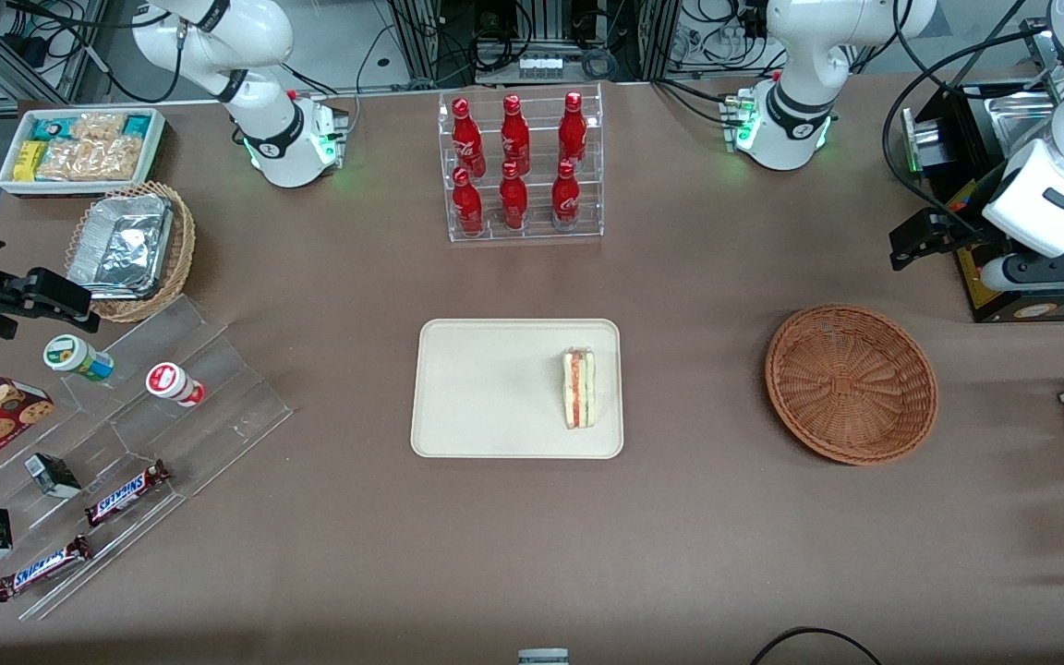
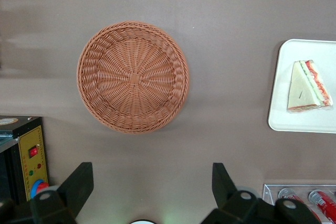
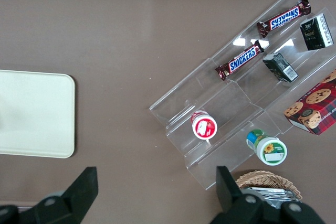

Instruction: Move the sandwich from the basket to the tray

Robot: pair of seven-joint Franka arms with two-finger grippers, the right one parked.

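Pale wedge sandwich (image 1: 579, 388) on tray (image 1: 486, 392); gripper (image 2: 149, 182) spread above basket (image 2: 133, 76)

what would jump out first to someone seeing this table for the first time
Probably the rack of red bottles standing farther from the front camera than the cream tray, where the sandwich lies near the rim. The reddish-brown basket sits empty toward the working arm's end of the table. The gripper hangs open, raised above the table beside the basket.
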